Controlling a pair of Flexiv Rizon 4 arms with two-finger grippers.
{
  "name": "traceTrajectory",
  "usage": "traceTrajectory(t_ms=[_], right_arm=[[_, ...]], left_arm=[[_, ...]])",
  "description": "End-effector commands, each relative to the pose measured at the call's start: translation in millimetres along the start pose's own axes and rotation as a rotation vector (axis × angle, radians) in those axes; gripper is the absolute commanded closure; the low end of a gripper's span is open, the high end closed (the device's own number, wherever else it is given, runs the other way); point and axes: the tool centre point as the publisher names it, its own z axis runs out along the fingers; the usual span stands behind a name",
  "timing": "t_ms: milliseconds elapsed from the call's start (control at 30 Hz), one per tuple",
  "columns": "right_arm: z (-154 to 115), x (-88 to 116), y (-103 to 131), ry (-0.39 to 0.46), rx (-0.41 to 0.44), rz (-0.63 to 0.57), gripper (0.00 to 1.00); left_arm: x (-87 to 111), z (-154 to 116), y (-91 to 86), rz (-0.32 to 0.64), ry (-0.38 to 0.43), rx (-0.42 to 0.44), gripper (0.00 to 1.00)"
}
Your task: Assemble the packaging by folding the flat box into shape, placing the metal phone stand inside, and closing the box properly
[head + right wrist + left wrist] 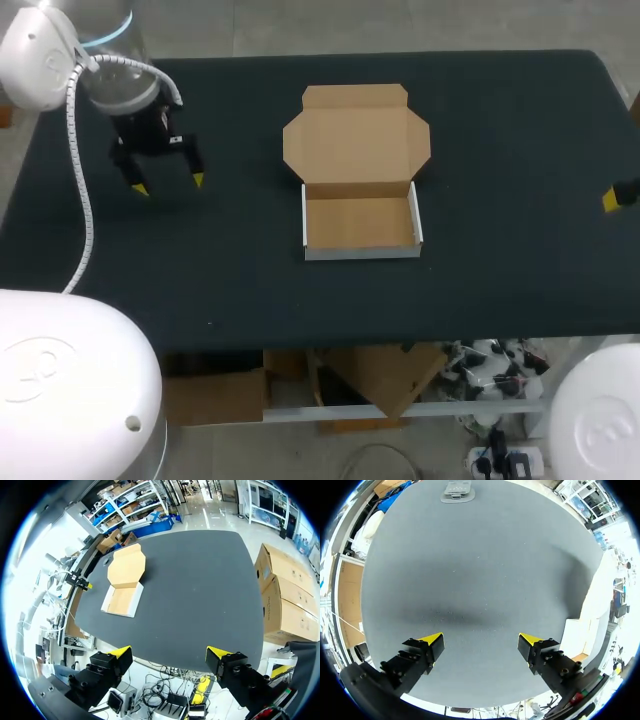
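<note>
From the head view, find the box [360, 222] at the middle of the worktop [500, 120], folded into a shallow tray, with its lid [356, 138] lying open and flat toward the far edge and nothing inside. Find the left gripper [169, 184] near the far left corner, well apart from the box, fingers spread and holding nothing. No sign here of the metal phone stand, perhaps hidden under the left arm. From the left wrist view, note the spread fingers over bare worktop and, well ahead of them at the worktop's edge, a flat grey piece [456, 491], probably the stand, though too small to be sure; note also the box's white wall [577, 635] off beside one finger. Judged as the step in hand: fetching the stand. Keep the fingers wide, come down square over the piece and close across its narrow side, guarding against sliding it off that edge. From the right wrist view, see the right gripper [169, 656] out near the worktop's right edge, fingers spread and empty, box well ahead; hold it clear, or bring it in to steady the tray.
</note>
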Motion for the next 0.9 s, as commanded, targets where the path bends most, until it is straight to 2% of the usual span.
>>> traceTrajectory(t_ms=[33, 367, 533, 900], right_arm=[[-1, 0, -1, 0.000, 0.001, 0.000, 0.00], [-1, 0, -1, 0.000, 0.001, 0.000, 0.00], [-1, 0, -1, 0.000, 0.001, 0.000, 0.00], [-1, 0, -1, 0.000, 0.001, 0.000, 0.00]], left_arm=[[0.2, 0, -0.5, 0.000, -0.003, -0.001, 0.00], [0.2, 0, -0.5, 0.000, -0.003, -0.001, 0.00], [2.2, 5, -16.2, 0.006, -0.013, -0.006, 0.00], [-2.6, 8, -34.3, 0.040, -0.024, 0.001, 0.00]])
